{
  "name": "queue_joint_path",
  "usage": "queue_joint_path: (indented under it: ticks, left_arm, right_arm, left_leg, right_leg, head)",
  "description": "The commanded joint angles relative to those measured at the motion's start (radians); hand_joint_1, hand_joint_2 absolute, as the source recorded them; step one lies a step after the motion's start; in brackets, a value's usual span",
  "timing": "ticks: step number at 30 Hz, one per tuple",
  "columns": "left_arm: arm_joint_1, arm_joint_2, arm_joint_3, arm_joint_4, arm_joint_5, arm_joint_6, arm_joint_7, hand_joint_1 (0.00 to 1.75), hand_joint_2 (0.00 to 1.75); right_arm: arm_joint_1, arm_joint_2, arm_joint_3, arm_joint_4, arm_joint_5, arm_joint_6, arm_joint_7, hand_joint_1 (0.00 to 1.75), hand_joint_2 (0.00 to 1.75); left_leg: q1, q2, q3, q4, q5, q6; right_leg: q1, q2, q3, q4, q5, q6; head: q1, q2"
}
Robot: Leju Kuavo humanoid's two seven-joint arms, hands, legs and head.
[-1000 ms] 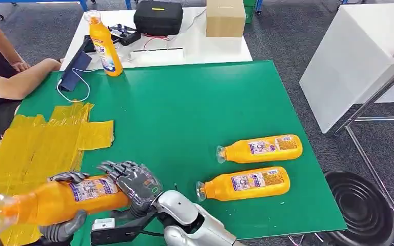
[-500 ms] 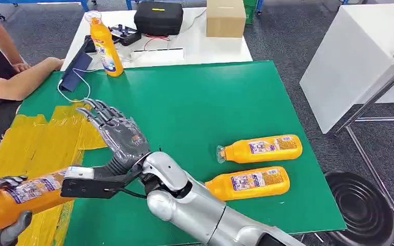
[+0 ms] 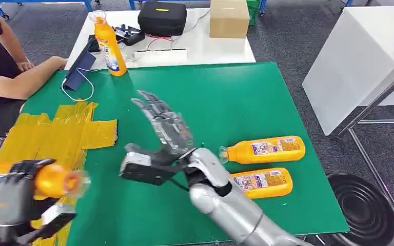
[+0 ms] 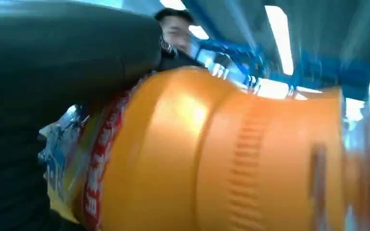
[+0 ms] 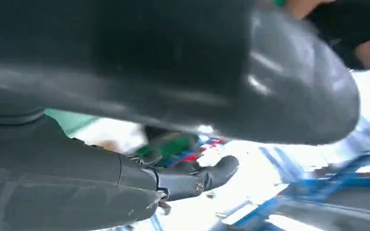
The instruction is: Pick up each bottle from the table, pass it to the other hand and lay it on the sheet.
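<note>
My left hand (image 3: 13, 197) grips an orange bottle (image 3: 56, 181) above the yellow sheet (image 3: 36, 148) at the table's near left; the bottle's cap end points toward the table's middle. The left wrist view shows that bottle (image 4: 212, 154) close up, with the hand's thumb (image 4: 53, 48) around it. My right hand (image 3: 163, 125) is raised over the middle of the green table (image 3: 225, 97), fingers spread, holding nothing. Two more orange bottles lie on their sides at the near right, one (image 3: 264, 149) farther and one (image 3: 260, 183) nearer. A fourth orange bottle (image 3: 106, 43) stands upright at the far left.
A person's arm (image 3: 18, 82) rests on the table's far left corner beside a dark pouch with a white cord (image 3: 79, 72). A white table behind holds a black case (image 3: 161, 18) and a cardboard box (image 3: 229, 18). A black bin (image 3: 361, 207) stands on the floor at right.
My right hand let go of the bottle and swung up and right over the table's middle. My left hand kept the bottle and turned it, cap end now pointing inward, over the sheet.
</note>
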Motion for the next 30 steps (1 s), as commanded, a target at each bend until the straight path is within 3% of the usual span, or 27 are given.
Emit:
queue_joint_path:
  ticks: [1,3,6,7,11,19,23,28,29,30]
  left_arm:
    - [-0.156,0.188,-0.425,0.415,-0.287,0.189,0.447,1.75,1.75]
    - [-0.145,0.192,-0.405,0.446,-0.287,0.193,0.438,1.75,1.75]
    - [-0.149,0.263,-0.441,0.461,-0.287,0.144,0.498,1.75,1.75]
    - [-0.157,0.288,-0.489,0.477,-0.287,0.095,0.547,1.75,1.75]
    - [-0.177,0.266,-0.463,0.552,-0.287,0.006,0.539,1.75,1.75]
    - [-0.190,0.235,-0.397,0.605,-0.287,-0.023,0.501,1.75,1.75]
    - [-0.196,0.228,-0.335,0.639,-0.287,-0.038,0.472,1.75,1.75]
    - [-0.188,0.217,-0.241,0.657,-0.287,-0.061,0.451,1.75,1.75]
    - [-0.184,0.217,-0.221,0.658,-0.287,-0.071,0.442,0.54,1.75]
    - [-0.179,0.213,-0.203,0.654,-0.280,-0.068,0.429,0.00,1.75]
  right_arm:
    - [0.190,-0.200,-0.162,-0.187,0.033,0.036,-0.085,0.00,0.00]
    - [0.164,-0.183,-0.146,-0.173,0.034,0.044,-0.071,0.00,0.00]
    - [0.157,-0.179,-0.135,-0.170,0.034,0.045,-0.059,0.00,0.00]
    - [0.153,-0.182,-0.130,-0.167,0.032,0.046,-0.056,0.00,0.00]
    - [0.144,-0.180,-0.126,-0.153,0.026,0.053,-0.051,0.00,0.00]
    - [0.146,-0.191,-0.116,-0.154,0.030,0.057,-0.050,0.00,0.00]
    - [0.168,-0.223,-0.104,-0.181,0.046,0.062,-0.052,0.00,0.00]
    - [0.242,-0.338,-0.095,-0.248,0.093,0.078,-0.072,0.00,0.00]
    - [0.272,-0.368,-0.104,-0.271,0.116,0.073,-0.077,0.00,1.75]
    - [0.295,-0.386,-0.113,-0.287,0.129,0.068,-0.080,0.00,1.75]
  left_leg:
    - [0.001,-0.014,0.006,-0.004,0.002,0.000]
    - [-0.001,-0.003,0.005,-0.002,-0.001,0.000]
    - [-0.001,0.009,0.003,-0.001,-0.001,0.000]
    - [0.001,0.009,0.005,-0.001,-0.002,0.000]
    - [0.002,0.007,0.003,-0.002,-0.001,0.001]
    - [0.004,0.008,0.003,-0.001,-0.001,0.001]
    - [0.003,0.007,0.005,-0.001,-0.001,0.000]
    - [0.004,0.007,0.007,-0.002,-0.001,0.001]
    - [0.003,0.007,0.008,-0.002,-0.001,0.001]
    - [0.003,0.006,0.009,-0.002,-0.001,0.001]
  right_leg:
    - [0.001,-0.013,0.011,-0.007,-0.001,0.002]
    - [-0.002,-0.002,0.008,-0.003,0.000,0.002]
    - [-0.002,0.007,0.004,-0.002,0.001,0.001]
    - [-0.001,0.008,0.005,-0.002,0.000,0.001]
    - [0.000,0.006,0.002,-0.003,0.001,0.002]
    - [0.001,0.008,0.005,-0.002,0.001,0.002]
    - [0.001,0.007,0.007,-0.003,0.001,0.002]
    - [0.001,0.008,0.010,-0.003,0.002,0.002]
    - [0.000,0.007,0.011,-0.004,0.001,0.002]
    - [0.000,0.006,0.012,-0.003,0.001,0.002]
  head:
    - [0.000,0.000]
    - [0.000,0.000]
    - [-0.001,0.000]
    - [-0.001,0.000]
    - [-0.001,0.000]
    - [0.000,0.000]
    - [-0.001,0.000]
    - [-0.001,0.000]
    - [-0.001,0.000]
    - [-0.001,0.000]
